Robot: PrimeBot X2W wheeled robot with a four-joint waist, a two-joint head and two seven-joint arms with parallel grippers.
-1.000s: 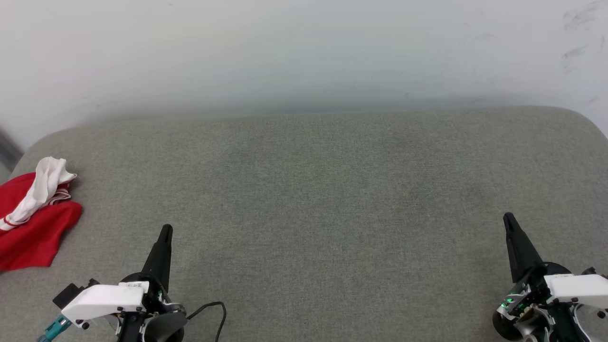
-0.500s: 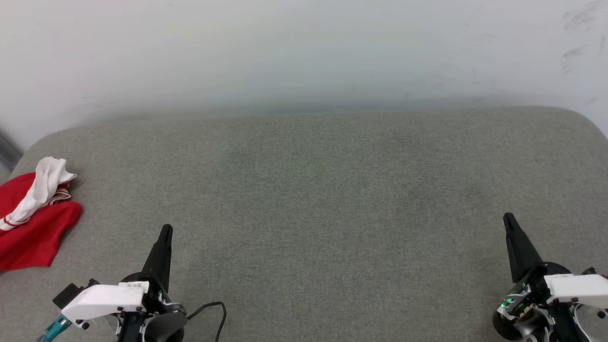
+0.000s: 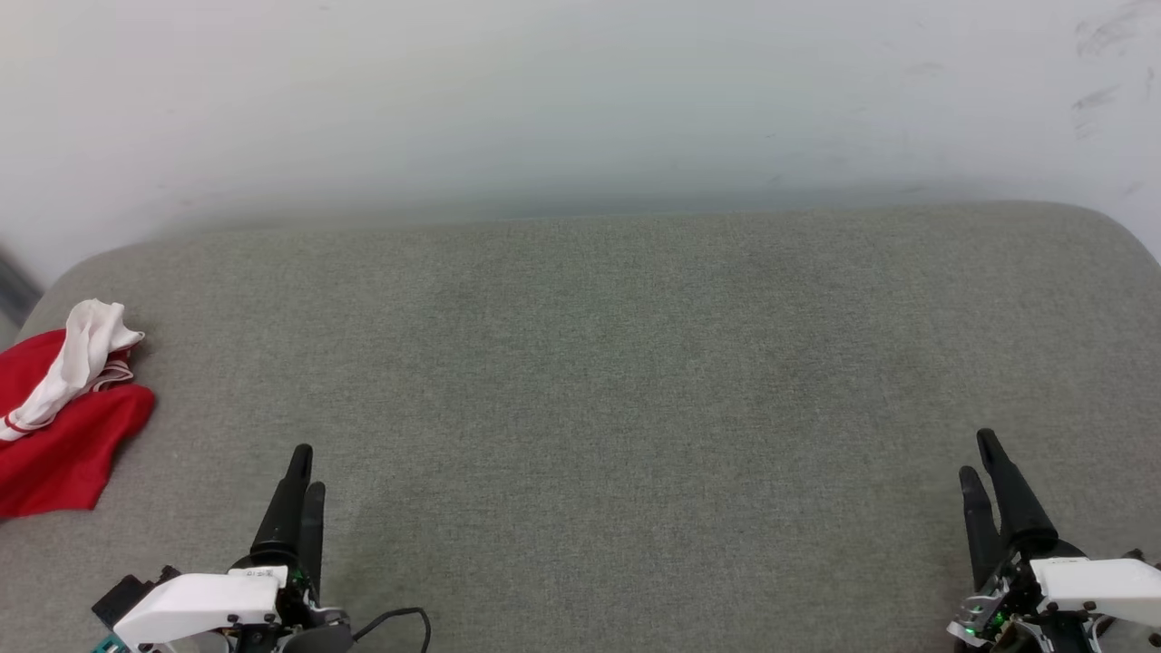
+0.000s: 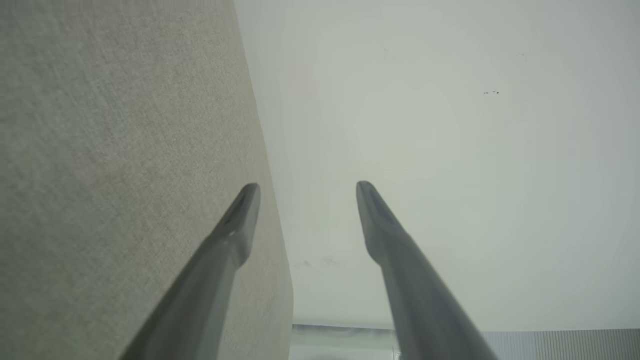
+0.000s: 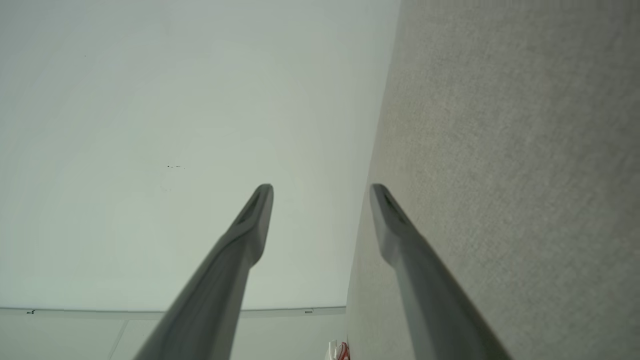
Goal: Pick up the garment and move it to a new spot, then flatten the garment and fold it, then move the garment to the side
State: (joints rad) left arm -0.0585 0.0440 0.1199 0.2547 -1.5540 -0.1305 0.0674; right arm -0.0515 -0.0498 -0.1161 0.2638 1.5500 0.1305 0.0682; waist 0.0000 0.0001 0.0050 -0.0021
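A grey woven cushion surface (image 3: 635, 363) lies before me, wide and bare in its middle, and behind it stands a pale wall (image 3: 580, 91) with a few dark scuffs at the upper right.

The garment (image 3: 63, 435) is at the far left of this surface, close to the rounded corner. It lies in a crumpled heap, red cloth below and a white sleeve (image 3: 77, 363) draped over the top. The edge of the head view cuts part of it off. I can see no print on it from here.

My left claw (image 3: 308, 468) is at the lower left, near the garment but apart from it, with grey fabric between them. My right claw (image 3: 975, 453) is at the lower right, well apart from the garment. In both wrist views the two fingers stand apart and nothing is between them, so both claws are spread and empty.

In my judgement the task is at its very beginning. The garment is not lifted, not flattened and not folded. All the steps are left: to take it, to carry it to a new spot, probably the free middle, to spread it, to fold it, and then to put it aside. The left claw seems the natural one to reach first.
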